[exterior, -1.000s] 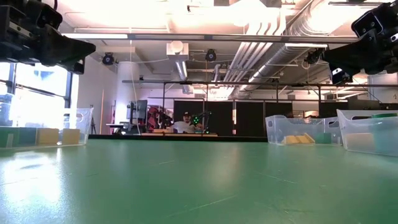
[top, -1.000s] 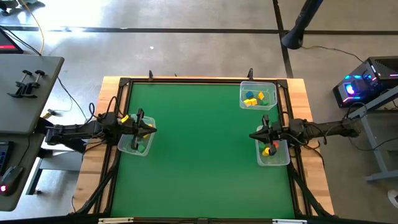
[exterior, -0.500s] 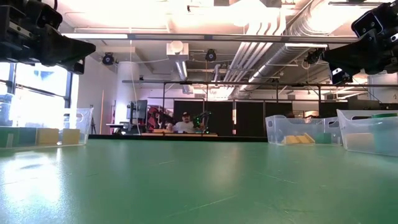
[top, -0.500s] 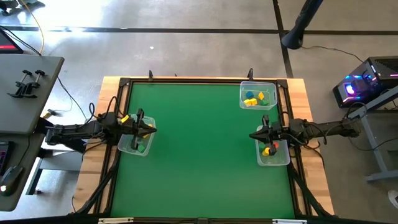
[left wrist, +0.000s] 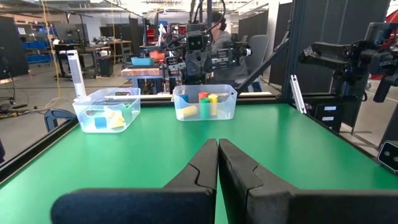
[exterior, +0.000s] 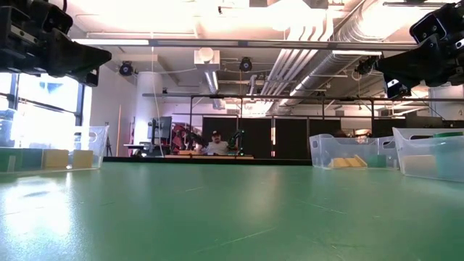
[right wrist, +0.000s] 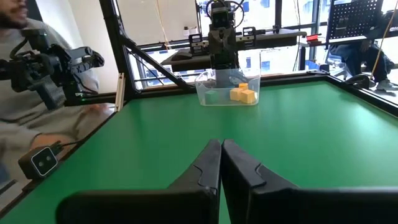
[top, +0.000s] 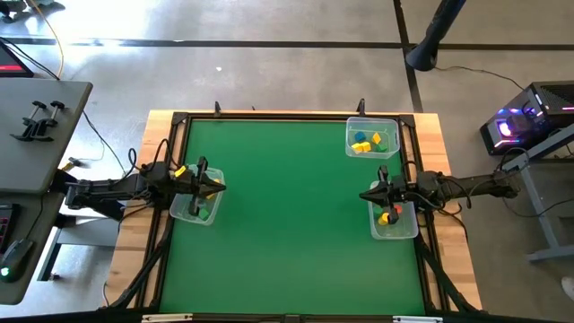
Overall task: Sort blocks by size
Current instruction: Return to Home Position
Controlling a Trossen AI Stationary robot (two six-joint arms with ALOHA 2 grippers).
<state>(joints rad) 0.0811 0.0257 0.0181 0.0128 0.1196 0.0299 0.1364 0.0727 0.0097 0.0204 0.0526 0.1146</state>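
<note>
The blocks lie in three clear bins. Yellow, blue and green ones (top: 366, 142) are in the far right bin (top: 372, 121). Yellow, orange-red and green ones (top: 387, 216) are in the near right bin (top: 395, 235). Yellow and green ones (top: 199, 206) are in the left bin (top: 192, 218). My left gripper (top: 221, 187) hovers above the left bin's inner side, shut and empty, as the left wrist view (left wrist: 217, 167) shows. My right gripper (top: 363, 196) hovers by the near right bin's far inner corner, shut and empty, as the right wrist view (right wrist: 221, 163) shows.
The green mat (top: 287, 215) lies between the bins, inside a black frame (top: 269, 115) on the wooden table. A person in a grey sleeve (right wrist: 37, 118) is beside the table in the right wrist view. Another person (exterior: 214, 143) sits far behind the table.
</note>
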